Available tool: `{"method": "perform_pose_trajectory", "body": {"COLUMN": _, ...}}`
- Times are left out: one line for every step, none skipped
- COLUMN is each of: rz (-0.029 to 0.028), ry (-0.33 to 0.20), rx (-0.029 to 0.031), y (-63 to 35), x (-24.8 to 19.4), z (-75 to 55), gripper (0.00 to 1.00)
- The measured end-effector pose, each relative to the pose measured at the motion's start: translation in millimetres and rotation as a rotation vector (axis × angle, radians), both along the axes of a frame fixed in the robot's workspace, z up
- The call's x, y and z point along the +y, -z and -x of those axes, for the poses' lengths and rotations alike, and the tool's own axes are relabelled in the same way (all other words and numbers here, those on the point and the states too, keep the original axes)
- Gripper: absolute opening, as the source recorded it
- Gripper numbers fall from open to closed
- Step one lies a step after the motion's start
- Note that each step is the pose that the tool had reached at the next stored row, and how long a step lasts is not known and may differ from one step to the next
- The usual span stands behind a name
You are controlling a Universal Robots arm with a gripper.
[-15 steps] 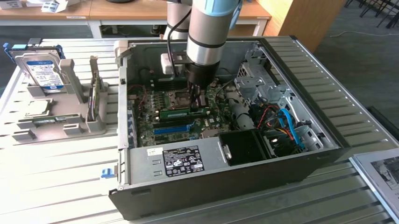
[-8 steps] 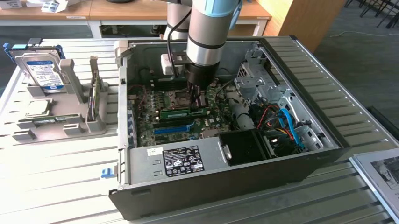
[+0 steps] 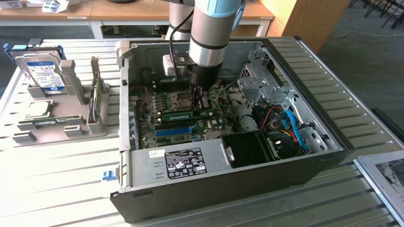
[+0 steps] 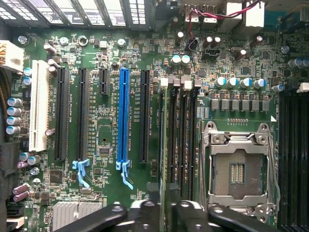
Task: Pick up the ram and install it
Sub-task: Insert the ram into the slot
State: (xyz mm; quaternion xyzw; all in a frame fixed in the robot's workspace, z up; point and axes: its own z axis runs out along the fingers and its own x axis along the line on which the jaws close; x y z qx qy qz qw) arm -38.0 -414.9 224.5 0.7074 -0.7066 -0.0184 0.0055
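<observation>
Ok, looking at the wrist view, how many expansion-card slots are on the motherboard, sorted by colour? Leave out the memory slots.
white slot: 1
black slots: 4
blue slot: 1
Total: 6

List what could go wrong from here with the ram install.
1. The ram stands on the motherboard at the tip of the hand. Whether it is pressed fully home cannot be told, so it may end up tilted or loose.
2. The CPU socket lies open right beside the memory slots. A sideways slip of the hand could hit its exposed contacts.
</observation>
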Motion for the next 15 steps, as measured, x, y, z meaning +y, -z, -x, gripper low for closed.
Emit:
{"method": "perform_pose_trajectory", "body": {"rz": 0.0, "ry": 0.0, "rx": 0.0, "y": 0.0, "x": 0.0, "z": 0.0, "gripper": 0.25}}
{"method": "perform_pose_trajectory", "body": {"rz": 0.0001, "ry": 0.0, "rx": 0.0, "y": 0.0, "x": 0.0, "z": 0.0, "gripper": 0.25}}
{"method": "perform_pose_trajectory", "body": {"rz": 0.0001, "ry": 0.0, "rx": 0.0, "y": 0.0, "x": 0.0, "z": 0.0, "gripper": 0.25}}
{"method": "perform_pose_trajectory", "body": {"rz": 0.0001, "ry": 0.0, "rx": 0.0, "y": 0.0, "x": 0.0, "z": 0.0, "gripper": 0.25}}
{"method": "perform_pose_trajectory", "body": {"rz": 0.0001, "ry": 0.0, "rx": 0.0001, "y": 0.0, "x": 0.0, "z": 0.0, "gripper": 0.25}}
{"method": "perform_pose_trajectory", "body": {"rz": 0.0001, "ry": 0.0, "rx": 0.0, "y": 0.0, "x": 0.0, "z": 0.0, "gripper": 0.25}}
{"method": "perform_pose_trajectory", "body": {"rz": 0.0001, "ry": 0.0, "rx": 0.0, "y": -0.1, "x": 0.0, "z": 0.0, "gripper": 0.25}}
{"method": "perform_pose_trajectory", "body": {"rz": 0.0, "ry": 0.0, "rx": 0.0001, "y": -0.2, "x": 0.0, "z": 0.0, "gripper": 0.25}}
{"method": "perform_pose_trajectory", "body": {"rz": 0.0003, "ry": 0.0, "rx": 0.0001, "y": -0.6, "x": -0.1, "z": 0.0, "gripper": 0.25}}
{"method": "perform_pose_trajectory", "body": {"rz": 0.0002, "ry": 0.0, "rx": 0.0001, "y": -1.1, "x": 0.0, "z": 0.0, "gripper": 0.25}}
{"method": "perform_pose_trajectory", "body": {"rz": 0.0002, "ry": 0.0, "rx": 0.0001, "y": -1.7, "x": 0.0, "z": 0.0, "gripper": 0.25}}
{"method": "perform_pose_trajectory", "body": {"rz": 0.0, "ry": 0.0, "rx": 0.0, "y": -2.3, "x": 0.0, "z": 0.0, "gripper": 0.25}}
{"method": "perform_pose_trajectory", "body": {"rz": 0.0001, "ry": 0.0, "rx": 0.0001, "y": -2.9, "x": 0.0, "z": 0.0, "gripper": 0.25}}
{"method": "perform_pose_trajectory", "body": {"rz": 0.0001, "ry": 0.0, "rx": 0.0001, "y": -3.7, "x": 0.0, "z": 0.0, "gripper": 0.25}}
{"method": "perform_pose_trajectory", "body": {"rz": 0.0001, "ry": 0.0, "rx": 0.0, "y": -4.6, "x": 0.0, "z": 0.0, "gripper": 0.25}}
